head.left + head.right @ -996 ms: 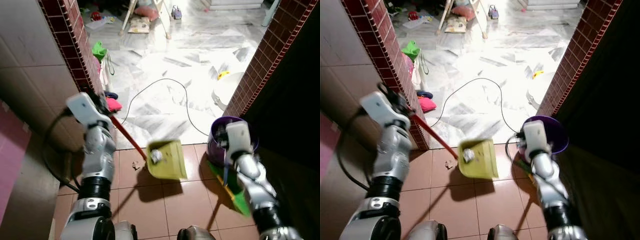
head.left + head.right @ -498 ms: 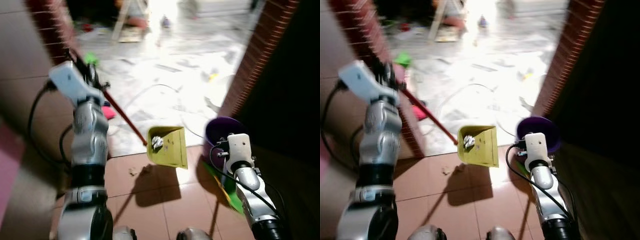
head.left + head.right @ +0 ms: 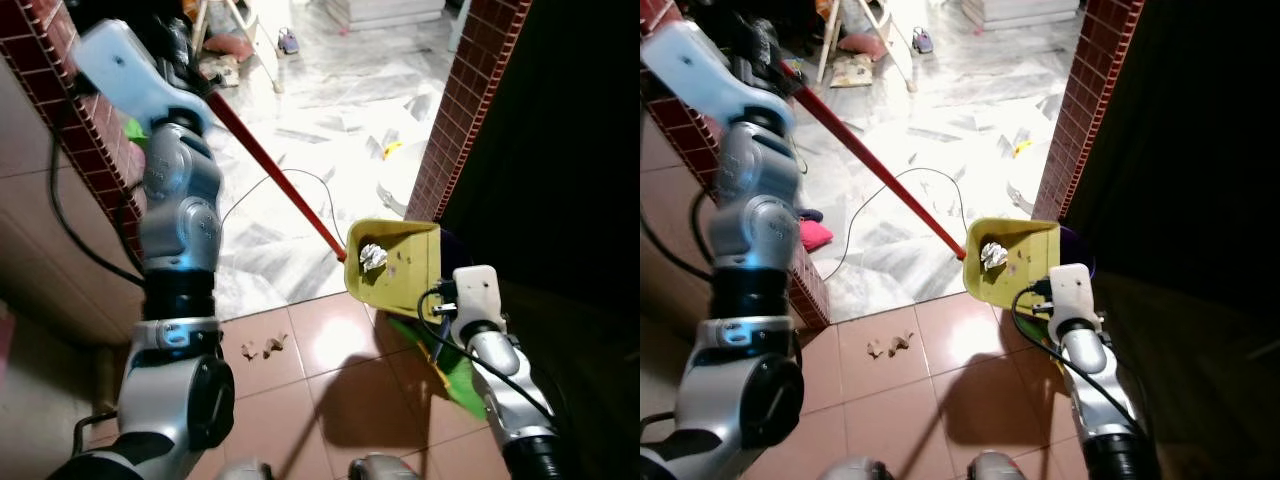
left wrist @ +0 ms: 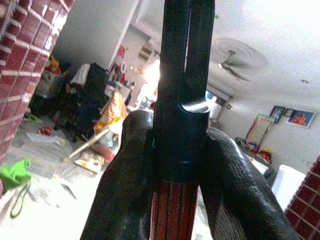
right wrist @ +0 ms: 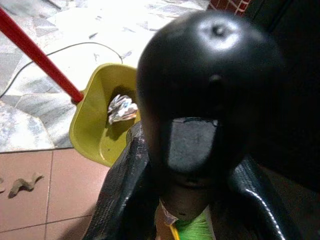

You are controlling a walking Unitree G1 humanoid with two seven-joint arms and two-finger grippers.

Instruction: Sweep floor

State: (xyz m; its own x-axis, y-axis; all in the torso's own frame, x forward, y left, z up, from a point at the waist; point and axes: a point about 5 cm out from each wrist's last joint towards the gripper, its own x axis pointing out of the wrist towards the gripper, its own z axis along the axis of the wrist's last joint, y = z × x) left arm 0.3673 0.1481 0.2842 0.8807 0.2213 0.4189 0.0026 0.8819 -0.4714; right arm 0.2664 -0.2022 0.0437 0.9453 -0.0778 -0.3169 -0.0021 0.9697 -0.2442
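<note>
Yellow plastic is what you should look at first: the yellow plastic dustpan [image 3: 392, 266] hangs in the air on its long red handle [image 3: 275, 173], tilted, just above the purple plastic bucket [image 3: 1083, 262] at the foot of the right-hand brick pillar [image 3: 462, 105]. You can see a crumpled ball of white paper [image 3: 373, 256] and a few crumbs lying inside the pan. Your left gripper [image 4: 172, 165] is raised high beside the left brick wall [image 3: 70, 110], its two black fingers [image 4: 125, 185] closed tight around the dark top end of that handle. Your right gripper [image 5: 175, 200] sits low, just beside the pan and bucket, its fingers clasped on the black rounded knob of the green-bristled broom [image 3: 447, 357], whose bristles rest on the tiles below.

Under you lies a floor of reddish-brown square tiles [image 3: 300, 390], with a few brown scraps [image 3: 262, 346] near its edge where it meets the white marble floor [image 3: 330, 100] of the bright room beyond. A thin black cable [image 3: 890, 205] loops across the marble, and clutter lines the room's far edge.
</note>
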